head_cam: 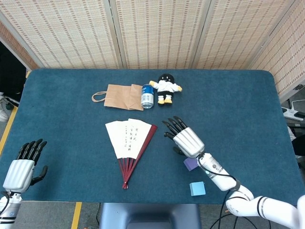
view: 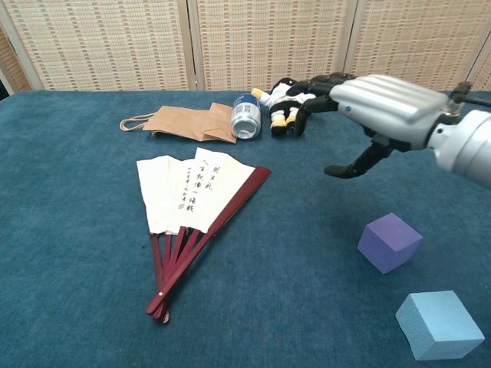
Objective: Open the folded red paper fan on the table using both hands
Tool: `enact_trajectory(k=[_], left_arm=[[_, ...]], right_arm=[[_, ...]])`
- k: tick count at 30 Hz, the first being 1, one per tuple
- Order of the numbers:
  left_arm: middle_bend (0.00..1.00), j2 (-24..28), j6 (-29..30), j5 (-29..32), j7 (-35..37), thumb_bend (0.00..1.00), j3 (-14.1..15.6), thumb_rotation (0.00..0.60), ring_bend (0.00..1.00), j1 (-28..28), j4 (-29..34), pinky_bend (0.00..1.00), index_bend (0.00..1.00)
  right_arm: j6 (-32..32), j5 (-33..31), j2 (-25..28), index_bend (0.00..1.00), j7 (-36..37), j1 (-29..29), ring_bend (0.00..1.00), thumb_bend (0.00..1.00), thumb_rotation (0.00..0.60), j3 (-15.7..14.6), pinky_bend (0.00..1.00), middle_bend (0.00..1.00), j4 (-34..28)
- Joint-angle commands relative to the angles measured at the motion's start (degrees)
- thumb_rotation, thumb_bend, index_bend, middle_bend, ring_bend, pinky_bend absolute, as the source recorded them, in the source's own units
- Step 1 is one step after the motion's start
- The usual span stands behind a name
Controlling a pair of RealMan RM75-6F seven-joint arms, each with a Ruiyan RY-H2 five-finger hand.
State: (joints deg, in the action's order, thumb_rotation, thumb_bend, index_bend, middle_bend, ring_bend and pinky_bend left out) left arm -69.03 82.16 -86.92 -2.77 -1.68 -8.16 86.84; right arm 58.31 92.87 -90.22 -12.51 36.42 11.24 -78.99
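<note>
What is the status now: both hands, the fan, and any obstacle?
Right hand open, above table beside fan. Left hand open at table edge. Fan partly spread, untouched. Purple cube beneath right arm.

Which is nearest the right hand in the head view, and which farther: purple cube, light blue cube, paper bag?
From the right hand:
1. Purple cube, just below the hand, partly hidden by its wrist.
2. Light blue cube, farther down by the near table edge.
3. Paper bag, far up-left, beside the can.
</note>
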Motion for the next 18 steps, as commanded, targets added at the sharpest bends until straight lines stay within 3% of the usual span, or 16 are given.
enact_trajectory(k=[1, 18], left_arm=[[0.0, 0.1, -0.7, 0.7, 0.0, 0.44, -0.1, 0.6, 0.0, -0.2, 0.1, 0.07, 0.0], [0.0, 0.5, -1.8, 2.0, 0.1, 0.44, -0.2, 0.6, 0.0, -0.4, 0.3, 0.07, 0.0]], right_arm=[[-5.0, -0.8, -9.8, 0.37, 2.0, 6.0, 0.0, 0.18, 0.6, -0.4, 0.0, 0.05, 10.8], [-6.9, -3.9, -22.9, 0.38, 3.6, 11.8, 0.0, 0.18, 0.6, -1.5, 0.0, 0.05, 24.2]])
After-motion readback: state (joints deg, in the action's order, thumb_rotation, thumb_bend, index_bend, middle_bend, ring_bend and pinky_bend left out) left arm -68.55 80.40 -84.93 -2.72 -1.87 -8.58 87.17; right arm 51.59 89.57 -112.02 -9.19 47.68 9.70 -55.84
